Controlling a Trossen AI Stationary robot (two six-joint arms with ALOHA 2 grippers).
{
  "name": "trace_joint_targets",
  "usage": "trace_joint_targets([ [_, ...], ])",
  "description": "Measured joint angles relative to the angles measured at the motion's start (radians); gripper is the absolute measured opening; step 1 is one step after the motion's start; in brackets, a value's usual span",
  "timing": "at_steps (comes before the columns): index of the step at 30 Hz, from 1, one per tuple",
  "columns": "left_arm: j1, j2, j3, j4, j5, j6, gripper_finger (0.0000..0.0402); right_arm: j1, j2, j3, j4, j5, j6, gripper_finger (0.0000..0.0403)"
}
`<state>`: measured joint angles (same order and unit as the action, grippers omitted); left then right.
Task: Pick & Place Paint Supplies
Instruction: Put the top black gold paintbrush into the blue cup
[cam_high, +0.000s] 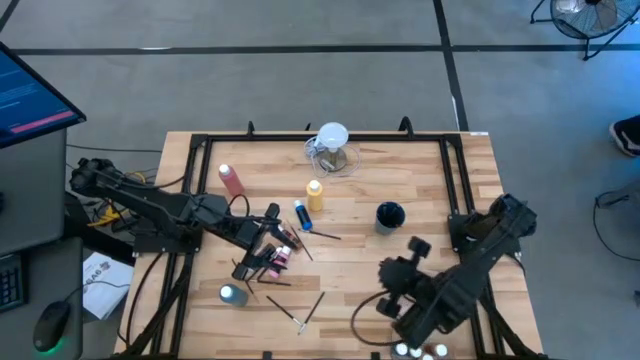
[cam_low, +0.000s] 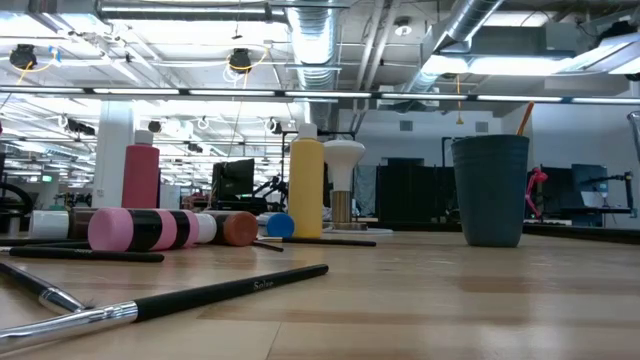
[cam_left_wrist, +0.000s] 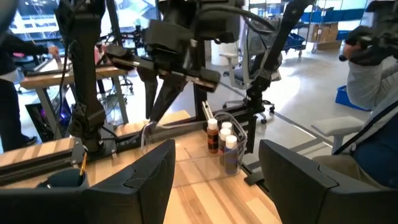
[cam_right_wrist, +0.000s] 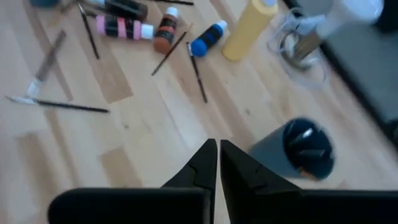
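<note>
from my low camera the nearest paintbrush (cam_low: 215, 292) lies almost crosswise, bristle end left, with small pale lettering on its handle that i can't read. behind it a pink bottle with black bands (cam_low: 150, 229) lies on its side, long axis left-right, beside a brown bottle (cam_low: 232, 228). farther back the yellow squeeze bottle (cam_low: 306, 187) and pink-red squeeze bottle (cam_low: 141, 176) stand upright. the dark cup (cam_low: 490, 189) has bare wood around it. my left gripper (cam_high: 262, 255) hangs spread apart, empty, over the clutter; my right gripper (cam_right_wrist: 218, 163) is clenched on nothing near the front edge.
</note>
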<state>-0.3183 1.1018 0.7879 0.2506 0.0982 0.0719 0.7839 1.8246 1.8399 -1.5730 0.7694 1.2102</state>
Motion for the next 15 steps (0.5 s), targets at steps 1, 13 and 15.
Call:
trace_joint_targets([
  [1, 0.000, -0.005, 0.000, -0.004, 0.000, 0.000, 0.0219, 0.008, -0.015, -0.010, 0.009, -0.004, 0.024, 0.0013],
  [13, -0.029, -0.018, 0.000, -0.034, 0.000, -0.043, 0.0219, 0.110, -0.038, -0.045, 0.023, -0.509, 0.467, 0.0017],
  [15, -0.040, -0.018, 0.000, -0.035, 0.000, -0.052, 0.0219, 0.138, -0.038, -0.045, 0.037, -0.582, 0.577, 0.0018],
])
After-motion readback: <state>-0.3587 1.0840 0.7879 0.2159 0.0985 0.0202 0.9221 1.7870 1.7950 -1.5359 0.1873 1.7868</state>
